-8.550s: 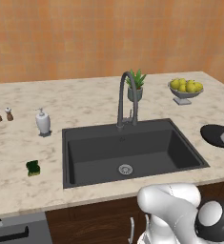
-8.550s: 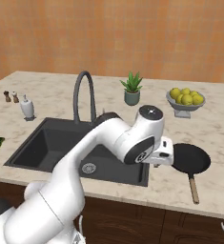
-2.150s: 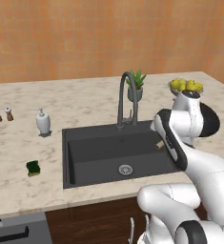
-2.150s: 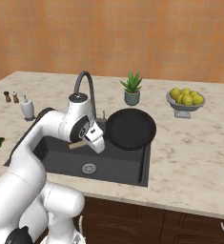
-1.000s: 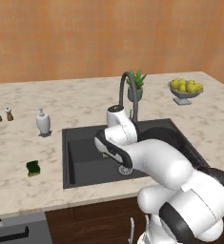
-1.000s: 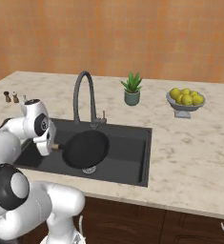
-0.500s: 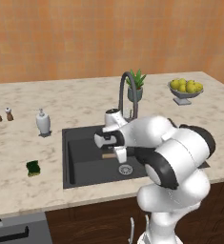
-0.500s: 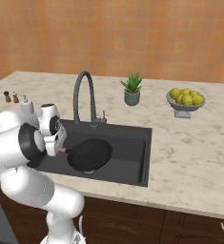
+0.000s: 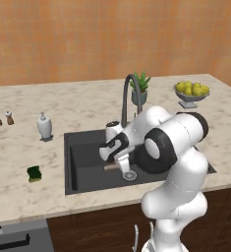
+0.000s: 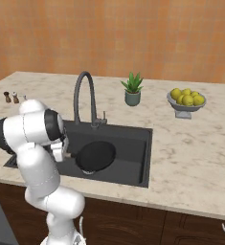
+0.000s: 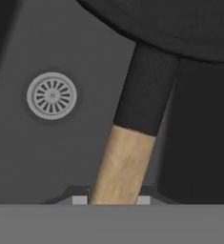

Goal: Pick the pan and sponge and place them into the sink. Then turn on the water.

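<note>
From the left base view I have the gripper point(image 9: 118, 160) low in the sink point(image 9: 75, 170); the sponge point(image 9: 34, 173) waits near the counter's front edge. Right base view: the pan point(image 10: 95, 156) hangs tilted over the basin (ready to set down). Hand view: fingers clamp its wooden handle
</note>
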